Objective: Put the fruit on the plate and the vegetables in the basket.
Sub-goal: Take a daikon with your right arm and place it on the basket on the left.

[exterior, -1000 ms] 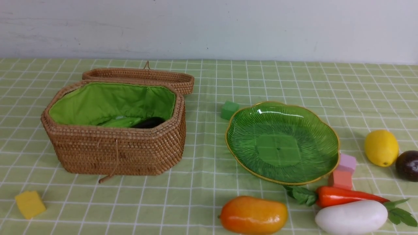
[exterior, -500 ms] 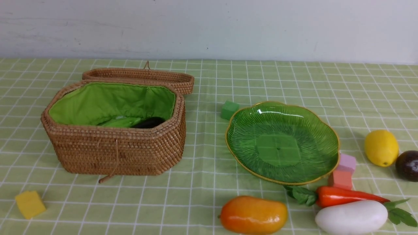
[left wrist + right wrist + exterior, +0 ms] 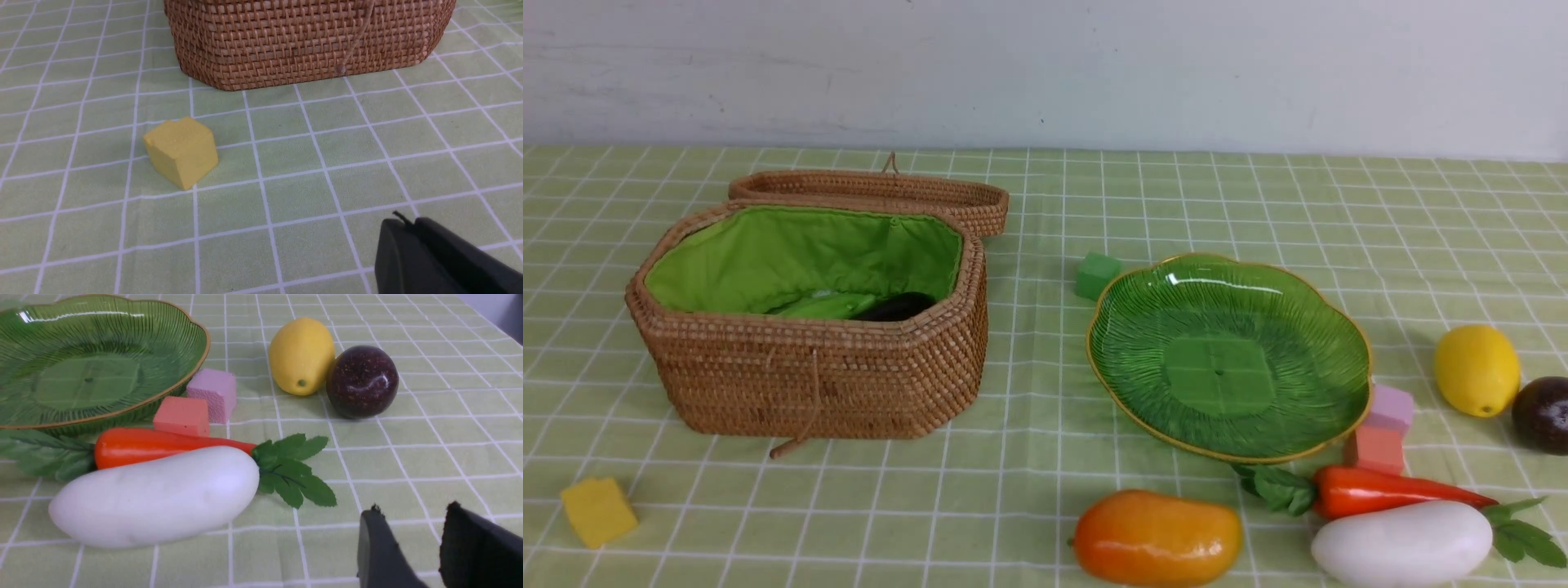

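The wicker basket (image 3: 809, 376) stands open at the left, with the dark eggplant (image 3: 894, 307) and green gourd (image 3: 821, 306) lying inside. The green plate (image 3: 1225, 351) holds nothing. In front of it lie the mango (image 3: 1156, 537), carrot (image 3: 1388, 490) and white radish (image 3: 1401, 543). Lemon (image 3: 1476, 369) and dark fruit (image 3: 1542, 414) sit at the right. Neither gripper shows in the front view. My left gripper (image 3: 402, 222) is shut and empty, above cloth near the basket's wall (image 3: 306, 36). My right gripper (image 3: 412, 510) is open and empty, close to the radish (image 3: 155, 496).
A yellow foam cube (image 3: 179, 151) lies in front of the basket's left end. Pink (image 3: 213, 392) and salmon (image 3: 182, 415) cubes sit between the plate's rim and the carrot. A green cube (image 3: 1096, 274) is behind the plate. The basket lid (image 3: 874, 192) lies open behind.
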